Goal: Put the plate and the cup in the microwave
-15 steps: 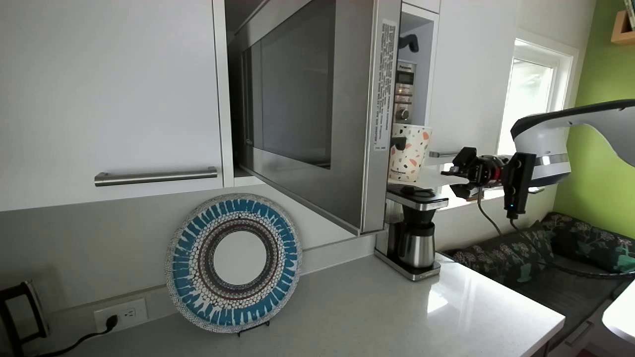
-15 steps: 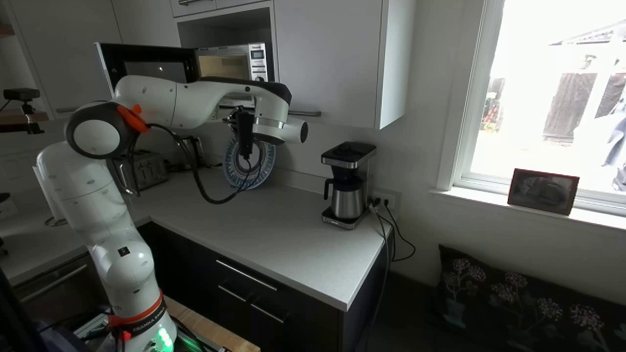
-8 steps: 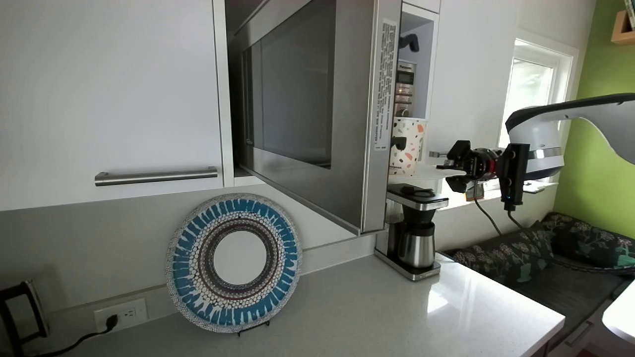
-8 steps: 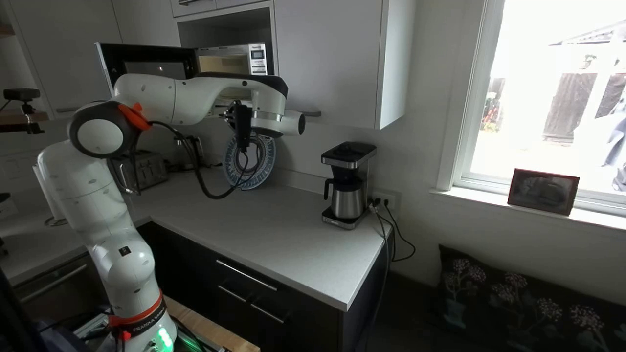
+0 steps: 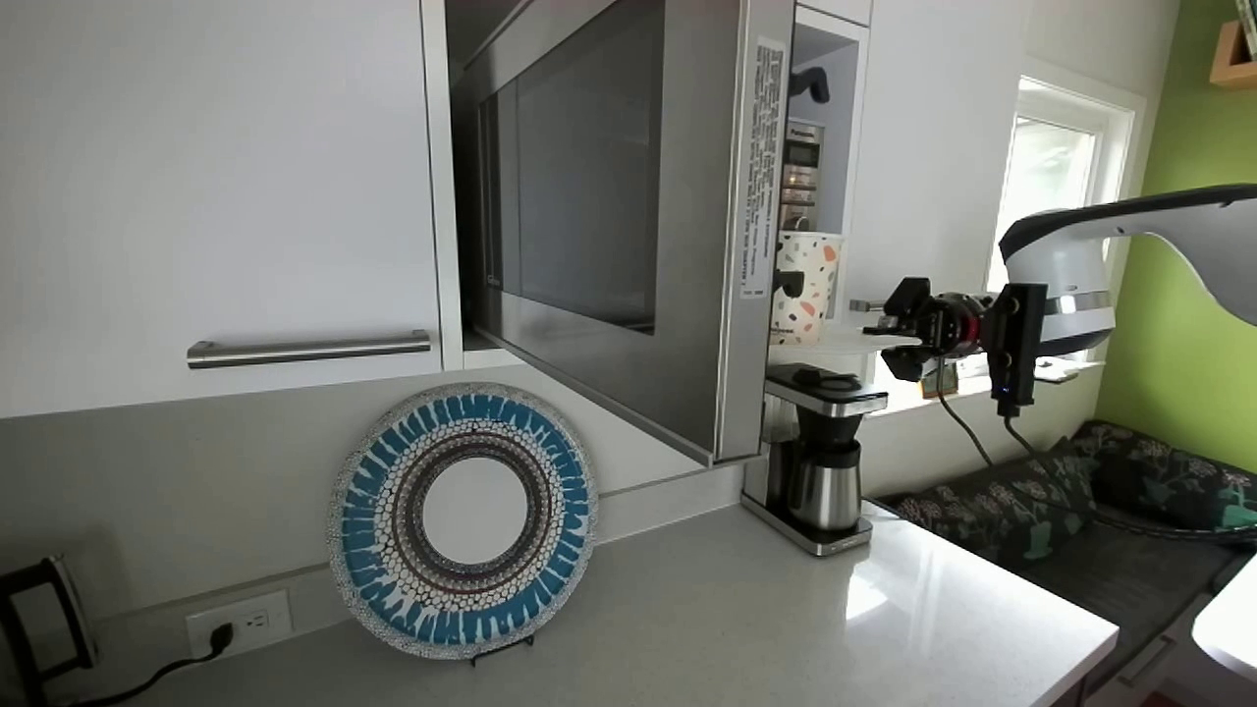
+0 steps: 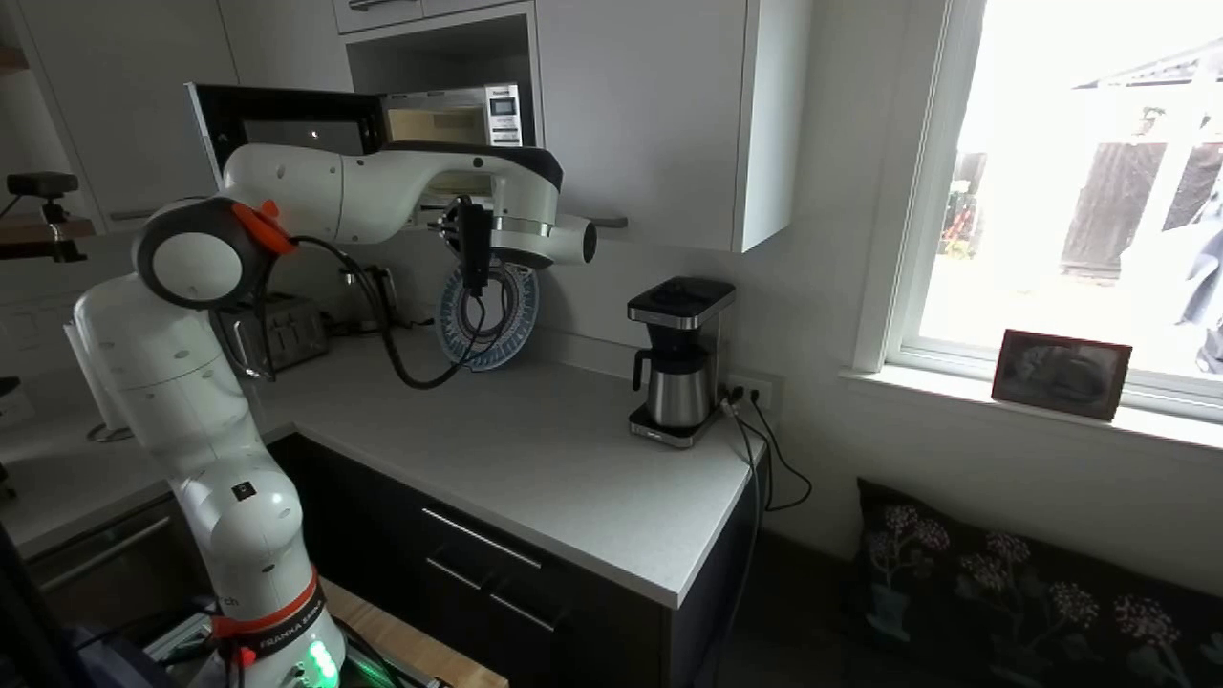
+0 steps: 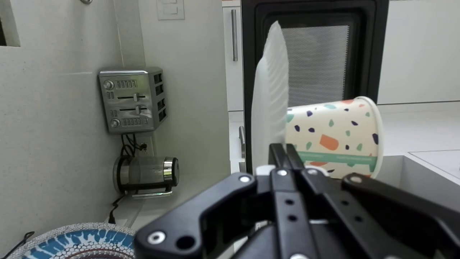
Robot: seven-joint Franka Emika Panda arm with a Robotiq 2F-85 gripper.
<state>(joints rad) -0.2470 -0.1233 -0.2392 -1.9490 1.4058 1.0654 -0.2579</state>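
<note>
A thin white plate (image 5: 847,341) is pinched at its rim by my gripper (image 7: 282,148), whose black fingertips are nearly together. The cup (image 5: 815,263), white with coloured flecks, stands upright on that plate; the wrist view, turned sideways, shows the same cup (image 7: 332,133) close beyond the fingers. The door edge covers part of cup and plate in an exterior view. The silver microwave (image 6: 502,119) sits in a cabinet niche with its door (image 5: 589,187) swung wide. In an exterior view my arm hides the lower front of its opening, and the held plate barely shows there.
A blue-patterned round plate (image 5: 471,614) leans on a stand at the wall, below the door. The coffee maker (image 6: 680,382) stands on the counter (image 6: 535,459). A toaster (image 7: 131,100) and a kettle (image 7: 147,174) are by the wall. White cabinets flank the niche.
Over the last second the gripper has risen slightly with plate and cup, shifting a little toward the door edge in an exterior view. During the last half second it has hardly moved.
</note>
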